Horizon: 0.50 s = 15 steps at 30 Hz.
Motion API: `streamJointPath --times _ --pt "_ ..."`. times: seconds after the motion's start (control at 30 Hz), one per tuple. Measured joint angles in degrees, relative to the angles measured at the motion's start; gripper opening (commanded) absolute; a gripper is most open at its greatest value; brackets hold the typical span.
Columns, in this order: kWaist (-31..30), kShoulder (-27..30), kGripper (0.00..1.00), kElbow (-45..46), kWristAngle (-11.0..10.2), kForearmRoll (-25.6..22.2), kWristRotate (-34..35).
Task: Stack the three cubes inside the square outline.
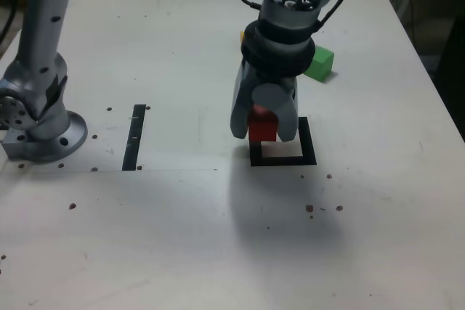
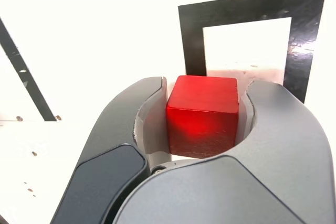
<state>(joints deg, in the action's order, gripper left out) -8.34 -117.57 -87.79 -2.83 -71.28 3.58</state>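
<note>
Exterior view, gripper fingers (image 1: 285,128) part-open, clasping red cube (image 1: 263,125) between both tips.

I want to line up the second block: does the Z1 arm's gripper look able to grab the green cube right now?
Probably not yet: the gripper already holds the red cube between its jaws, though nothing seems to cover the green cube's right side.

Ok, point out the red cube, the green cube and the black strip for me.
Red cube (image 2: 202,116): wrist view, front face.
Green cube (image 1: 320,63): exterior view, visible side.
Black strip (image 1: 134,138): exterior view, middle.
</note>
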Motion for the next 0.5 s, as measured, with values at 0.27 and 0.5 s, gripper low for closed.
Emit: streamJointPath --times 0.27,0.5 --pt "0.0 -1.6 0.15 -0.3 0.2 2.4 -0.9" --pt "0.0 -2.9 0.25 -1.2 0.4 3.0 -1.9"
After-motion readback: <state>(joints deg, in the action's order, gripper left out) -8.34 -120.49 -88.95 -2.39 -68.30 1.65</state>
